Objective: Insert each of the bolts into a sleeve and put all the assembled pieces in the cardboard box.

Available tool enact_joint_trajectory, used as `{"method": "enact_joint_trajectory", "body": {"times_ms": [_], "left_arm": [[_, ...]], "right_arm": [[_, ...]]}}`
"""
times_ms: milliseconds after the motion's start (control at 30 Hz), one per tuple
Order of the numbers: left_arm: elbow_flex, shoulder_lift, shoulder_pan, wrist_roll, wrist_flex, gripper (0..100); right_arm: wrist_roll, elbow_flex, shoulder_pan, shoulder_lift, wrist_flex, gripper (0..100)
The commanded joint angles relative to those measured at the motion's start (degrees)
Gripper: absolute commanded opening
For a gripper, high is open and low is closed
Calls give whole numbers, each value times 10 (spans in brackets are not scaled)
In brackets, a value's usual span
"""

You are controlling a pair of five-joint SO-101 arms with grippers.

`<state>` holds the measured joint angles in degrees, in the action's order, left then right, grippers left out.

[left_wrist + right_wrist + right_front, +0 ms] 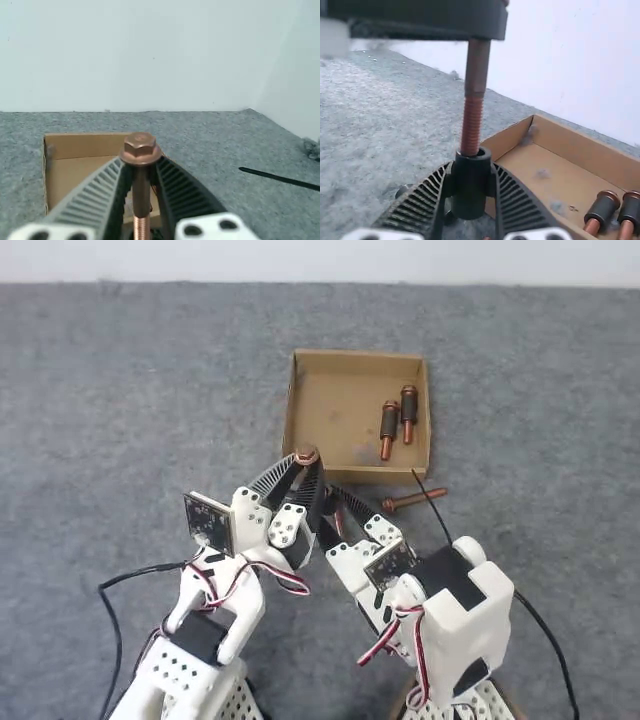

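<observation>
Two assembled pieces [389, 422] lie at the right of the cardboard box [291, 400]; just below its near wall, at frame centre, the left gripper [141, 169] pinches a bolt [141, 150] upright, head up, its threaded tip in the mouth of the sleeve [470, 187], which the right gripper [470, 172] clamps bore-up, axes lined up for insertion

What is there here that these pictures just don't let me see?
Right wrist view: how deep the bolt sits in the sleeve; the sleeve's wall hides it.
Left wrist view: the bolt's lower end, cut off by the picture's edge.
Right wrist view: two assembled pieces, cut by the edge.
</observation>
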<state>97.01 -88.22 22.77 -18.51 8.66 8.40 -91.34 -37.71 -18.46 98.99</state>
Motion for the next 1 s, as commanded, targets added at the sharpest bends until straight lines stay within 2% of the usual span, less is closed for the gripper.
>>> {"method": "enact_joint_trajectory", "body": {"times_ms": [0, 400, 500, 767, 967], "left_arm": [[-9, -11, 4, -4, -26, 12], [-11, -11, -20, -4, -28, 12], [-17, -11, -24, -4, -52, 12], [-73, -8, -20, -4, -21, 12], [-143, 108, -20, -4, -23, 12]], "right_arm": [[5, -21, 6, 34, 15, 7], [5, -21, 7, 34, 15, 7], [5, -21, 7, 34, 14, 7], [5, -21, 6, 34, 14, 7], [6, -21, 7, 34, 14, 7]]}}
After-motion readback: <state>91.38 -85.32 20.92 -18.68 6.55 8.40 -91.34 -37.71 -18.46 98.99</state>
